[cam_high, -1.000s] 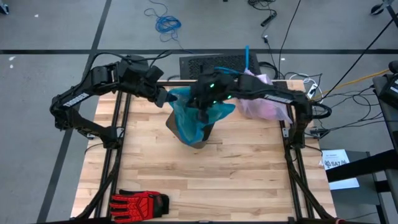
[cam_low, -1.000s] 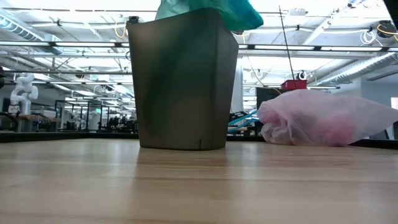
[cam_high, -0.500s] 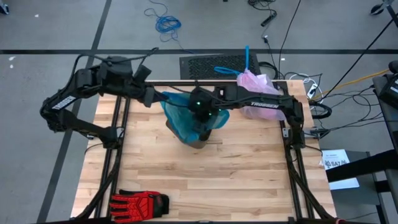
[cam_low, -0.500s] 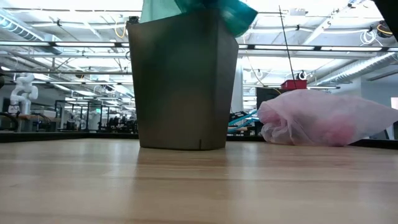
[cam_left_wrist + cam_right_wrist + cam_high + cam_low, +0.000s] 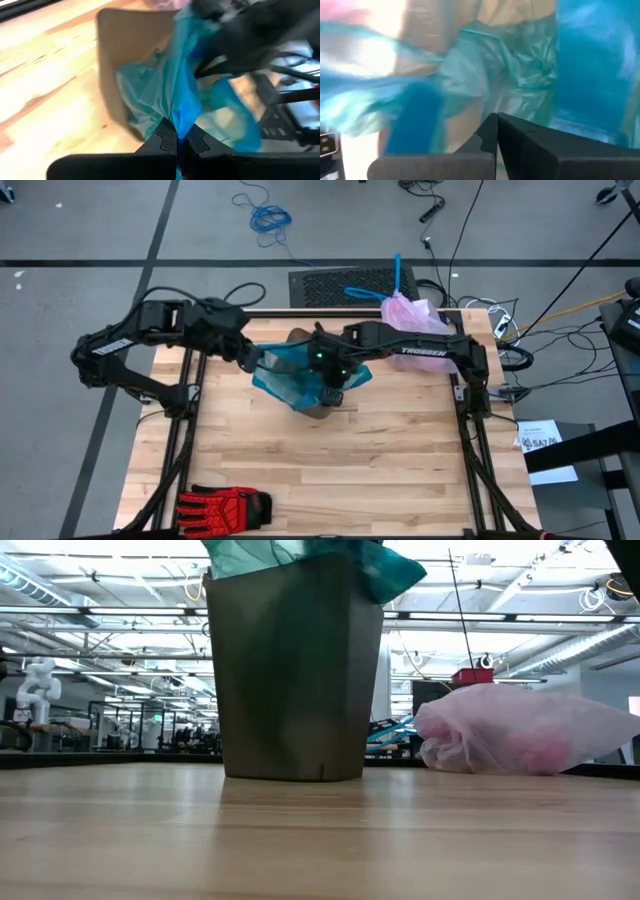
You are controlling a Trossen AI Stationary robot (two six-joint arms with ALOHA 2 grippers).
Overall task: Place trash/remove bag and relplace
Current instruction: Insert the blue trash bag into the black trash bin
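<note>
Wooden table (image 5: 380, 450) carries a bin (image 5: 295, 670); left gripper (image 5: 177, 137) pinches the teal bag (image 5: 180, 95), right gripper (image 5: 496, 131) closed.

Wooden table (image 5: 400, 460), brown bin (image 5: 294, 670) standing near its back middle, pink bag (image 5: 525, 730) lying at the back right corner, red glove (image 5: 224, 505) at the front left edge

You have a teal-green liner (image 5: 300, 375) in a dull brown-grey bin (image 5: 293, 670), a pale pink bag (image 5: 520, 730) with blue drawstrings (image 5: 385, 288), and a red-and-black glove (image 5: 225, 505) on the light wood-grain bench (image 5: 380, 460); the pink bag's darker patch may be its contents.
</note>
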